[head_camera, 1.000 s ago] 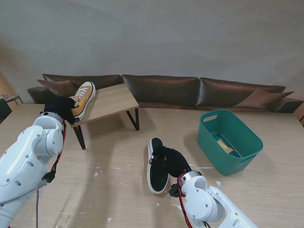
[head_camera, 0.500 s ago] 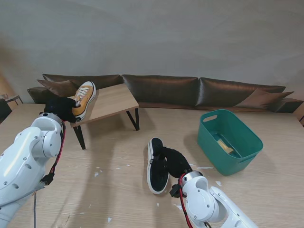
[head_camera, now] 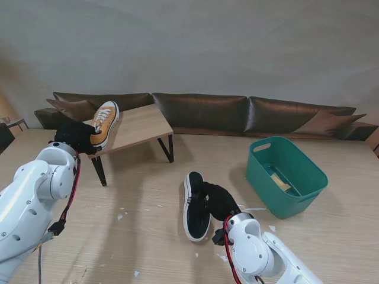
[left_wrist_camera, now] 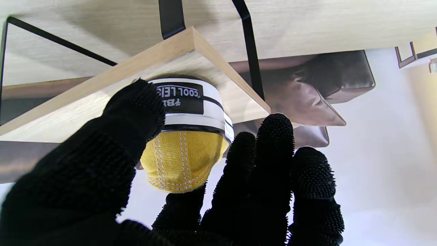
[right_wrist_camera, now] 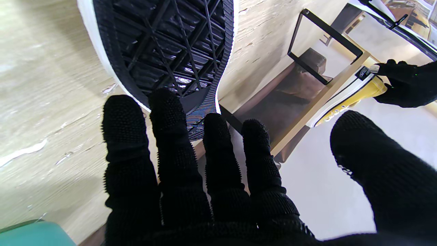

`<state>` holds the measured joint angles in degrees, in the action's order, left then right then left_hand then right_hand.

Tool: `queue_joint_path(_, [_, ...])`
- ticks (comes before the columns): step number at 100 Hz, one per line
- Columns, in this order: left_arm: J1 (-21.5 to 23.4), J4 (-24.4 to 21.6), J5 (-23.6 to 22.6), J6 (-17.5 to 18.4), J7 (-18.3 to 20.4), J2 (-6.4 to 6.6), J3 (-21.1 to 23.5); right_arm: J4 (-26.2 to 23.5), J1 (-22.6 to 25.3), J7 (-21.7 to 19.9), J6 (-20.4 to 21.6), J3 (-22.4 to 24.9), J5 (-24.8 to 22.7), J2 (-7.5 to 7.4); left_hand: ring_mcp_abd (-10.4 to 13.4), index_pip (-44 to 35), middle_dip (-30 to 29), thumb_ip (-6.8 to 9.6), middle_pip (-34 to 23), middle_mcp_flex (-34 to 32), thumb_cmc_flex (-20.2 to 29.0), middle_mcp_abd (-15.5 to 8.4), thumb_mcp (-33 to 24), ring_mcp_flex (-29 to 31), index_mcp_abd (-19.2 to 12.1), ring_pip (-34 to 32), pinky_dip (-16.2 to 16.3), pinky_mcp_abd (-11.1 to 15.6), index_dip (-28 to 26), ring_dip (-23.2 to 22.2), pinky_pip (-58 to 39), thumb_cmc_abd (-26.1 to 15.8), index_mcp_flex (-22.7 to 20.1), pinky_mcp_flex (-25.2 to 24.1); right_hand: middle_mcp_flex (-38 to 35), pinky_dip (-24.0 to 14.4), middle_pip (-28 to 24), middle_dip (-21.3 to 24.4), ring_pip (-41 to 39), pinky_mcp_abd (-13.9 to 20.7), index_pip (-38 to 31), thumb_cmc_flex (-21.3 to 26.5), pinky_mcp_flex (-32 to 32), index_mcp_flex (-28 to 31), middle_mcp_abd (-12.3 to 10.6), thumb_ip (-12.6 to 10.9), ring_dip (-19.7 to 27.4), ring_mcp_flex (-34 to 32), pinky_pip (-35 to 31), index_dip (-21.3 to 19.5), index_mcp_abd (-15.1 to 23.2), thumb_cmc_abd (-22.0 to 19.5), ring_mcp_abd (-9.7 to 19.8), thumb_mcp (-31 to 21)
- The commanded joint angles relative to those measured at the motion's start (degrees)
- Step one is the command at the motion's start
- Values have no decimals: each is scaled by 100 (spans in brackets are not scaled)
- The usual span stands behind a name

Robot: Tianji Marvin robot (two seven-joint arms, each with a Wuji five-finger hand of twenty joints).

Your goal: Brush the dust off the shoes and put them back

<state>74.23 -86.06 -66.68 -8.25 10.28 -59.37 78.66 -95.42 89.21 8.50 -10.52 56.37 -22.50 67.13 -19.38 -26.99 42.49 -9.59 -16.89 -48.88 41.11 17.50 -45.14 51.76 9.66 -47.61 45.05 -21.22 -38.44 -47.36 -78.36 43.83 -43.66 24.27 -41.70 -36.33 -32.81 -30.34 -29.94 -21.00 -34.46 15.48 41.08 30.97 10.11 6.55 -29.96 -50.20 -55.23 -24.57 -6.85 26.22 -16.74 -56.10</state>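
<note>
Left hand: the black-gloved left hand point(head_camera: 74, 136) is at the heel of the yellow shoe point(head_camera: 104, 123); in the left wrist view the thumb point(left_wrist_camera: 135, 112) lies against the white heel band and the other fingers point(left_wrist_camera: 273, 150) are spread beside the heel point(left_wrist_camera: 184, 136), not wrapped round it. Whether it truly grips the shoe cannot be told.
Yellow shoe: upright on the near left corner of the small wooden stand point(head_camera: 137, 126), toe pointing away from me, heel at the stand's edge.
Small wooden stand: a light board on black legs, standing on the tabletop point(head_camera: 148, 225) at the left, with a dark brown sofa point(head_camera: 201, 111) behind it.
Black shoe: the black shoe point(head_camera: 194, 207) lies on the tabletop near the middle; the right wrist view shows its black patterned sole point(right_wrist_camera: 164, 48) with white rim.
Right hand: the right hand point(head_camera: 217, 200) rests on the right side of the black shoe; its fingers point(right_wrist_camera: 170, 112) are straight and apart, their tips at the sole, thumb held wide. It holds nothing.
Green bin: a teal bin point(head_camera: 285, 176) stands at the right, well apart from both shoes, with something pale inside.
</note>
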Motion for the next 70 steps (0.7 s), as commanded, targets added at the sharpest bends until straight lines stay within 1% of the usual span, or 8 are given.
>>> queue_joint_path(1, [53,-153,-45,50,180,21,40,-48,44,-92,6,-6,-18,5,-175,423,-194,222,155,234,-218,172,61,-329,131,198,80,-240,282,95,185,-133,154,-206,-124,-71,-25,87,-71,-110,-47,-137,-2040,-61,89,-124,-26,-144,-97,52,-28,-109,-50,-69])
queue_joint_path(19, [199,-495,-104,88,381,21,150,-53,46,-99,8,-2,-26,2,-464,1557,-821,278,625,629,-484,308,524,-849,141,991,89,-322,1280,415,712,-354,491,-638,-126,-72,-26,87,-72,-105,-48,-136,-2040,-59,86,-124,-26,-142,-97,52,-34,-116,-50,-67])
queue_joint_path(28, [320,-785,-141,142,546,21,240,-56,45,-96,0,-1,-29,3,-722,1802,-1301,299,947,992,-662,333,869,-1430,71,1748,29,-334,1605,805,1231,-554,702,-1084,-122,-73,-25,87,-72,-105,-48,-131,-2037,-58,91,-125,-25,-143,-99,52,-30,-107,-36,-69])
queue_joint_path(33, [402,-981,-171,181,632,19,293,-59,45,-93,-5,0,-37,3,-806,1847,-1559,321,1046,1217,-703,311,1092,-1814,33,2176,41,-265,1703,1047,1490,-711,799,-1370,-122,-76,-25,88,-72,-107,-48,-136,-2031,-57,98,-124,-26,-142,-104,52,-28,-110,-34,-68])
queue_joint_path(43, [560,-1289,-82,373,555,-1,383,-61,45,-69,-14,-4,-57,7,-592,1795,-1728,397,1022,1223,-673,107,1456,-2396,-27,2551,109,-39,1729,1179,1837,-1056,767,-1782,-115,-76,-22,89,-73,-107,-49,-143,-2036,-54,95,-124,-26,-137,-103,51,-33,-103,-40,-66])
queue_joint_path(55, [704,-1563,325,644,368,-34,392,-74,48,-46,-63,-10,-99,10,-527,1715,-1681,416,912,929,-547,30,1463,-2436,-12,2554,160,34,1696,1137,1881,-1228,603,-1907,-106,-77,-23,88,-69,-110,-50,-153,-2037,-46,90,-126,-24,-128,-106,51,-29,-94,-38,-71])
queue_joint_path(61, [762,-1689,549,725,394,-42,351,-91,56,-36,-92,-9,-130,9,-530,1654,-1667,421,914,789,-462,-2,1573,-2346,12,2620,188,26,1645,1152,1966,-1346,515,-1902,-98,-79,-23,88,-73,-111,-52,-163,-2032,-38,91,-126,-24,-134,-112,51,-27,-90,-36,-67])
queue_joint_path(70, [802,-1756,871,826,354,-60,215,-120,68,-13,-137,-9,-186,9,-529,1585,-1655,444,882,639,-375,-13,1647,-2242,62,2691,93,3,1592,1205,2214,-1445,363,-1848,-83,-82,-20,90,-70,-115,-52,-174,-2024,-23,97,-130,-22,-124,-120,51,-26,-85,-36,-73])
